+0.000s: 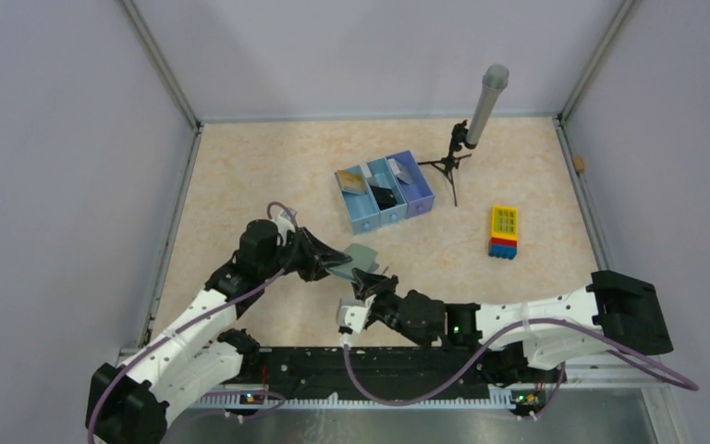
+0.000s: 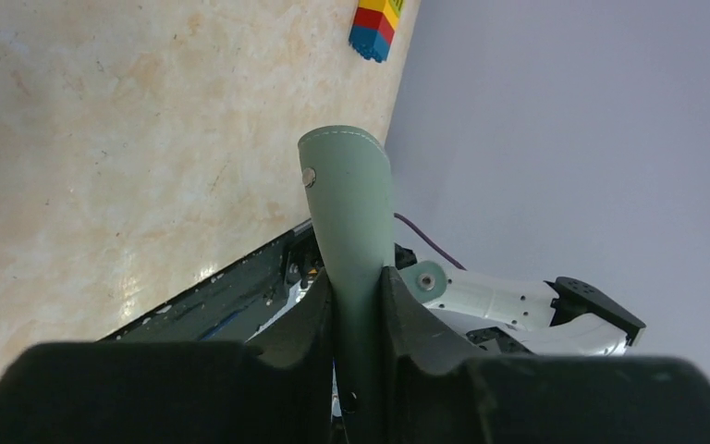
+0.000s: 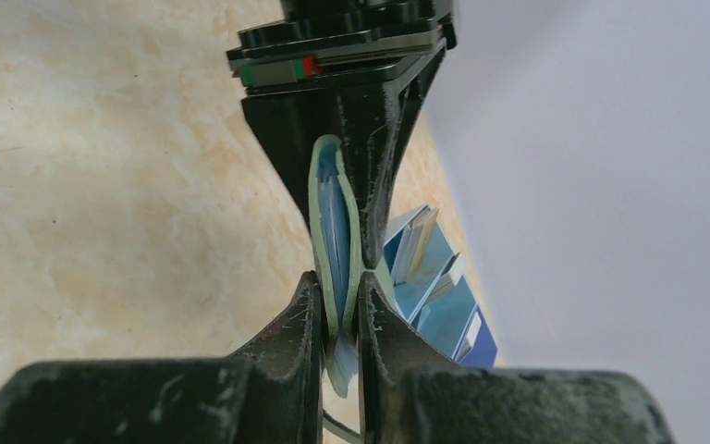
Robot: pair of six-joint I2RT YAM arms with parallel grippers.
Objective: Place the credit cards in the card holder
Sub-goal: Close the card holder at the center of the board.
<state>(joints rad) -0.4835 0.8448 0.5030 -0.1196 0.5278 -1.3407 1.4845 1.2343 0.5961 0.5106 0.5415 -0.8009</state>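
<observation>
Holder — in left gripper (right gripper too)

surface: beige marbled table | on it: blue tray (three compartments), toy brick stack, small black tripod

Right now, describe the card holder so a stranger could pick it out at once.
On the beige table, look in front of the blue three-compartment tray, toward the arms' bases. There the card holder is pinched in the jaws of the left gripper and the right gripper. It is the only thin grey-green folded piece, light blue inside.
</observation>
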